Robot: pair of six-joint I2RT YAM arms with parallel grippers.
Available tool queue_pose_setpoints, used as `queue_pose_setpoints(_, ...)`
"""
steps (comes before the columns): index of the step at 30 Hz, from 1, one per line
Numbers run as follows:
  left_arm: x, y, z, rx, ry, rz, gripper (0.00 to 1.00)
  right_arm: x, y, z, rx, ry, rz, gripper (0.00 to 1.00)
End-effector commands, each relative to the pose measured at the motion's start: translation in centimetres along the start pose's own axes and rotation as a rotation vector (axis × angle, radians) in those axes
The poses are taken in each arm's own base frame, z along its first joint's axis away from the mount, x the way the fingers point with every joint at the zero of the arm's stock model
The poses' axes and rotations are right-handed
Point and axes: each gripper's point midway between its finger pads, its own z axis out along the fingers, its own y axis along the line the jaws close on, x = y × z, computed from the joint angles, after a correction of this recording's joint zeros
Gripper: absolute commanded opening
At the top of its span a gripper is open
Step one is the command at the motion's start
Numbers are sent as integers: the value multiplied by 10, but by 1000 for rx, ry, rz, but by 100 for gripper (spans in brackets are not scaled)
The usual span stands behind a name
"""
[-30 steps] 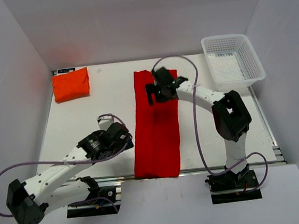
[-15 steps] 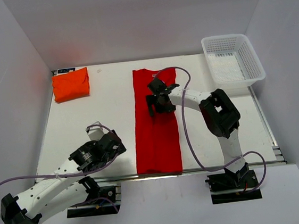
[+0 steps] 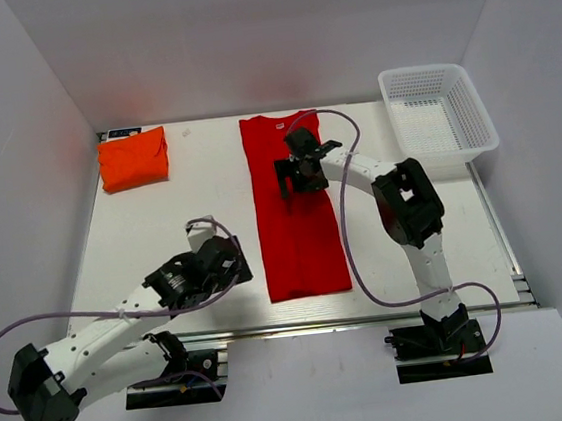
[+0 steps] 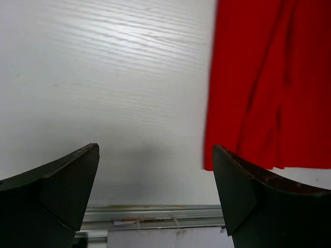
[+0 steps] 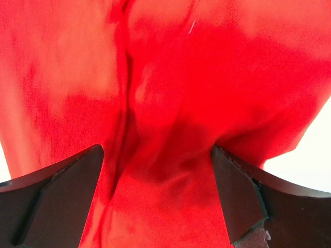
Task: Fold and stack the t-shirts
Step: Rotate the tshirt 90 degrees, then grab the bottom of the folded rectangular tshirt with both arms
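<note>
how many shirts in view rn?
2. The red shirt lies in a long folded strip mid-table. The orange shirt sits folded at the far left corner. None shows through the mesh basket, and nothing looks hidden.

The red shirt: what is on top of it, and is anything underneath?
The right gripper sits on the far half of the red shirt, jaws open over bunched cloth. Around the shirt only the white table shows; anything beneath the cloth is covered.

Red shirt flat, orange shirt folded, basket
</note>
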Motion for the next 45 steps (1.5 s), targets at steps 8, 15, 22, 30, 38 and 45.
queue_pose_setpoints(8,47,-95,39,275,237,292,100,36,11,-161,-210,-245,26,90)
queue_pose_setpoints(15,70,-95,37,348,277,279,92,157,-14,-170,-233,-94,148,90)
queue_pose_setpoints(22,82,-92,33,399,289,260,79,208,-13,-169,-318,-35,166,90)
queue_pose_setpoints(30,108,-83,44,358,356,281,62,238,-17,-156,-312,70,184,90)
queue_pose_setpoints(38,117,-82,48,322,386,290,37,269,-15,-150,-344,164,218,69)
queue_pose_setpoints(45,118,-78,45,303,393,284,0,271,-14,-147,-356,147,227,0)
